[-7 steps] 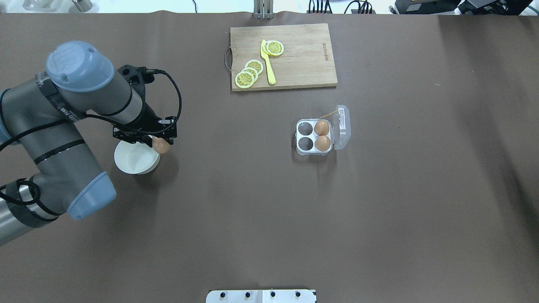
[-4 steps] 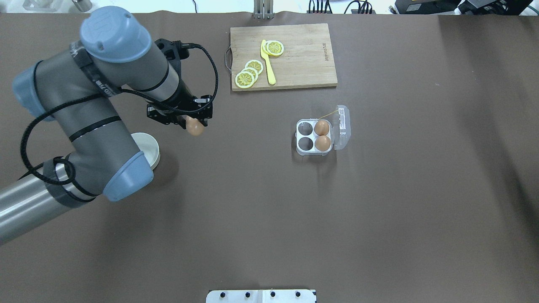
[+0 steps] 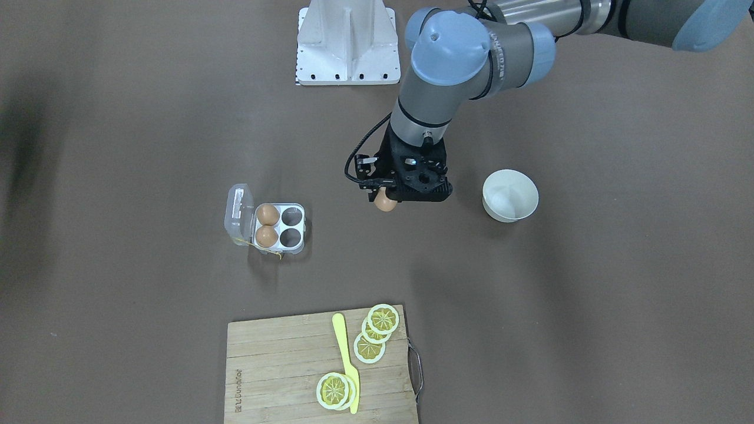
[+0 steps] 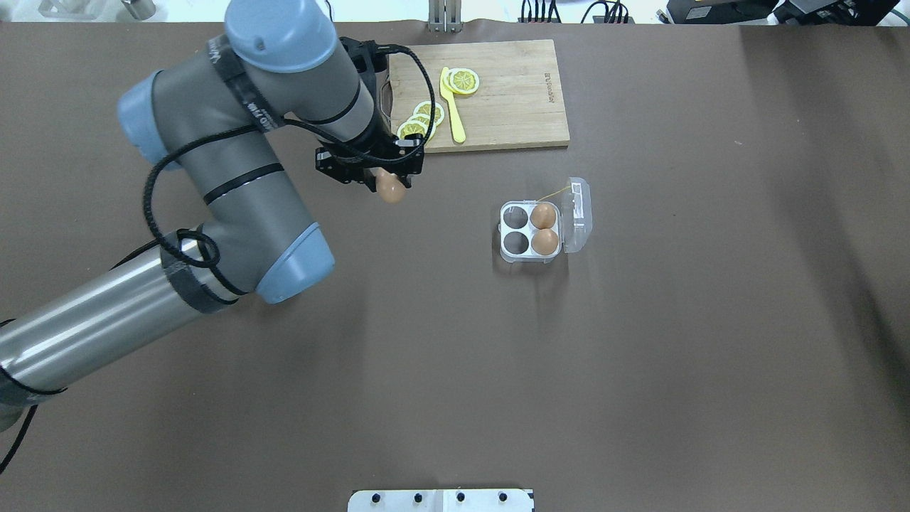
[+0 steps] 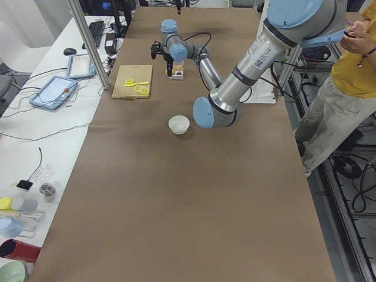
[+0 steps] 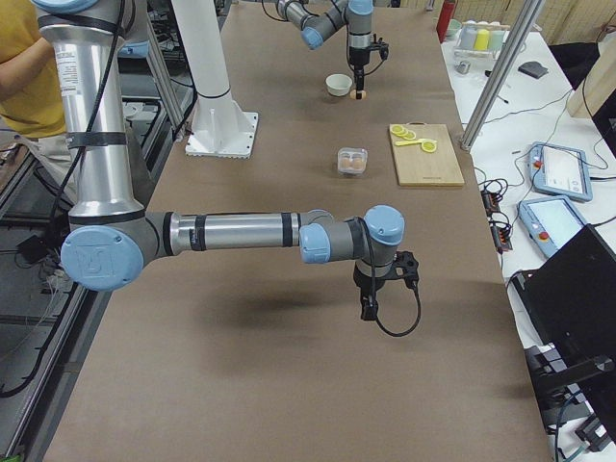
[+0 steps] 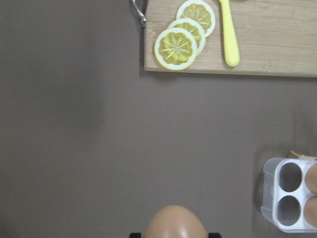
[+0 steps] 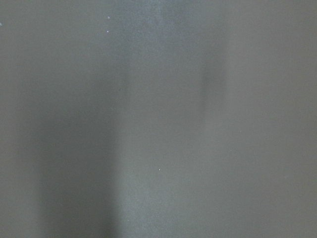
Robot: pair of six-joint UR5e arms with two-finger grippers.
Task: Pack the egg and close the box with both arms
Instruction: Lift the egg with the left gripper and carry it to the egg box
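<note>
My left gripper (image 4: 386, 179) is shut on a brown egg (image 4: 391, 190) and holds it above the table, left of the box and just in front of the cutting board's near left corner. The egg also shows in the front view (image 3: 384, 204) and at the bottom of the left wrist view (image 7: 176, 224). The clear box (image 4: 509, 254) lies open, its lid (image 4: 579, 213) folded out to the right. Two eggs (image 4: 544, 229) fill its right cells; the two left cells are empty. My right gripper (image 6: 370, 300) shows only in the right side view, low over bare table; it is open and empty.
A wooden cutting board (image 4: 512, 107) with lemon slices (image 4: 414, 132) and a yellow knife (image 4: 453, 114) lies behind the box. A white bowl (image 3: 510, 195) stands empty beyond the left arm. A white stand (image 3: 347, 44) sits at the robot's base. An operator (image 5: 355, 64) stands beside the table.
My left arm has carried the egg from beside the white bowl to the right and further from the robot, towards the board and box. The box has not moved.
</note>
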